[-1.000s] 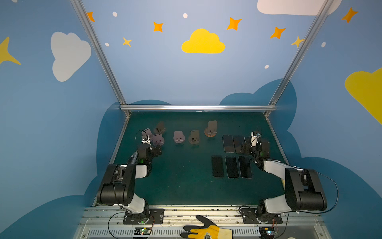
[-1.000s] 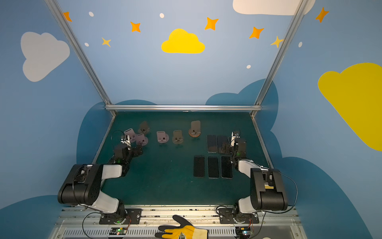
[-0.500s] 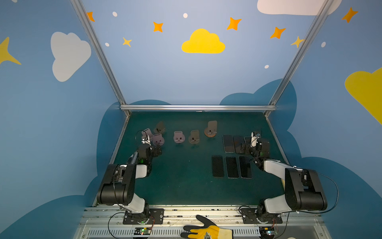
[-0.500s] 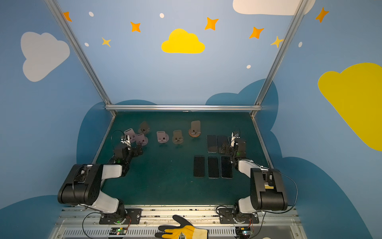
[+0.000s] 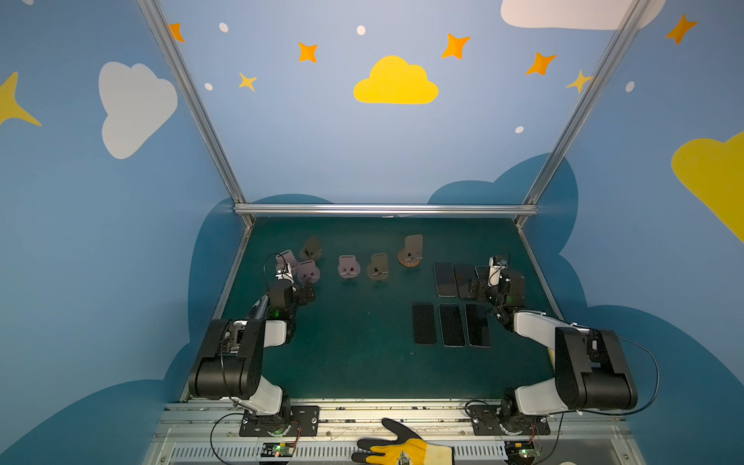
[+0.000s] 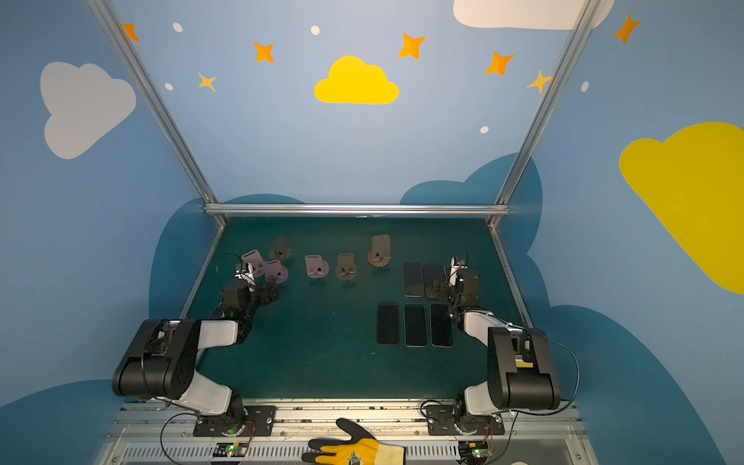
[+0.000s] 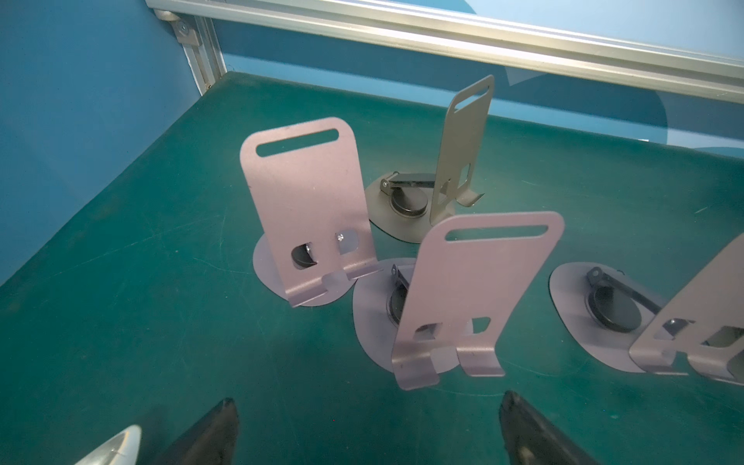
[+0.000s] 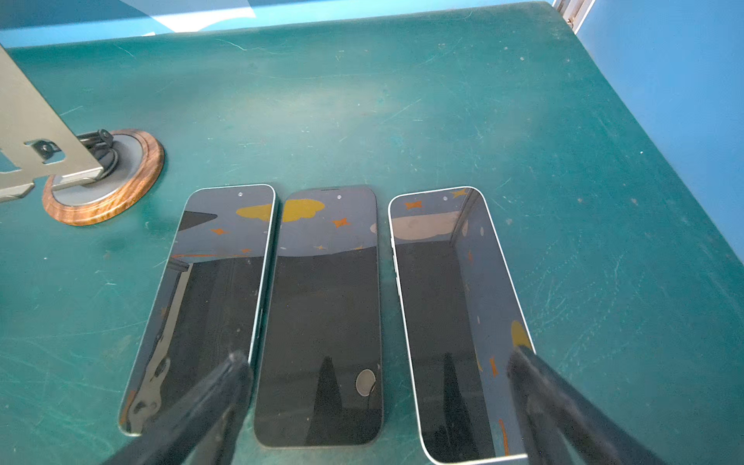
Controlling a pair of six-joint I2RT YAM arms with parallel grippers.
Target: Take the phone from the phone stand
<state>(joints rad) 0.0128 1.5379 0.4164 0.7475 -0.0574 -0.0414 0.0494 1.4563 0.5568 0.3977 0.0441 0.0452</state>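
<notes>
Nothing has moved in the last second: my left pincer point(image 7: 368, 400) hangs wide and empty before bare stands point(image 7: 306, 201), my right pincer point(image 8: 378, 356) wide over three phones point(image 8: 322, 314) lying flat on the counter point(image 8: 483, 100). No stand I see carries a phone; removal looks finished.

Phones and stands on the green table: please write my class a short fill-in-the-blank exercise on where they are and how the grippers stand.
1. In the right wrist view, ___ phones lie flat side by side, screens up.
2. Every stand in the left wrist view is ___.
3. In a top view, all the phones lie on the ___ half of the table.
4. The left gripper and the right gripper both have jaws that are ___.
Missing words: three; empty; right; open.
</notes>
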